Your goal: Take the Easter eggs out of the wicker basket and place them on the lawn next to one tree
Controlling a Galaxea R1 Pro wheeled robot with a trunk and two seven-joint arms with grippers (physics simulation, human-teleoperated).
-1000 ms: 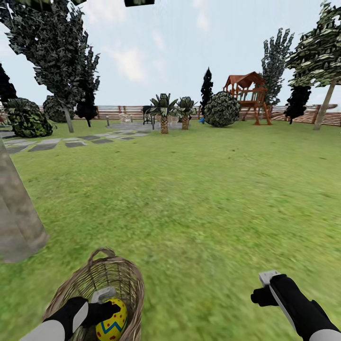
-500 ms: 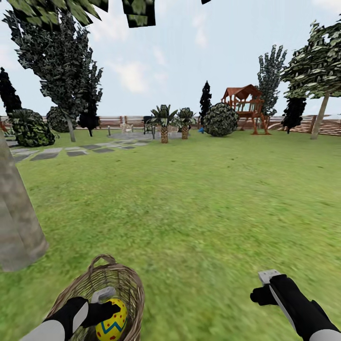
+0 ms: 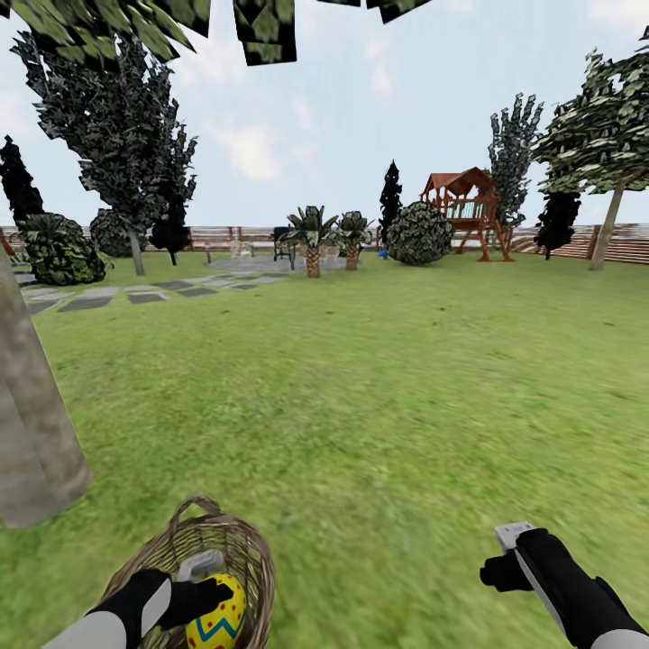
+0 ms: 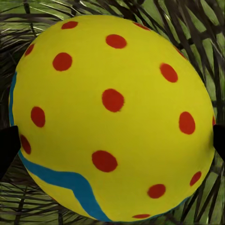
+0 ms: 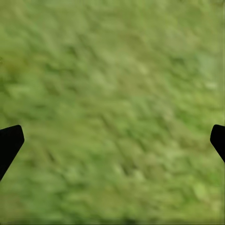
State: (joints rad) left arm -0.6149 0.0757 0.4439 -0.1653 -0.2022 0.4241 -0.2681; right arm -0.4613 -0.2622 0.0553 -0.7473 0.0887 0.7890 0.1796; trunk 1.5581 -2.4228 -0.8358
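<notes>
Head view, egg: yellow egg (image 3: 216,615) with red dots and a blue zigzag, sitting right in the mouth of the basket at the bottom left of the frame.
Left wrist view, egg: there it is up close (image 4: 112,117), red dots all over, blue stripe low down, dark fingertips (image 4: 8,143) at either side of it, weave behind.
Left gripper: the left gripper (image 3: 212,590) is down in the basket against the egg; jaws spread about as wide as the egg, one tip at each flank, so it looks gripped.
Basket: brown wicker basket (image 3: 248,550), small loop handle at the far rim, standing on the grass.
Tree: thick grey-brown trunk (image 3: 31,433) just left of the basket, near it, leaves hanging in from the top edge.
Lawn: green grass (image 3: 388,379) stretching wide ahead.
Right gripper: the right gripper (image 3: 505,554) hangs over bare grass, well apart from the basket.
Right wrist view: blurred grass, a dark fingertip (image 5: 9,143) at each edge, jaws wide apart with nothing between them.
Far side: stepping stones (image 3: 135,296), short palms (image 3: 313,230), a round bush (image 3: 419,233), a wooden play tower (image 3: 464,212), a fence (image 3: 622,243).
</notes>
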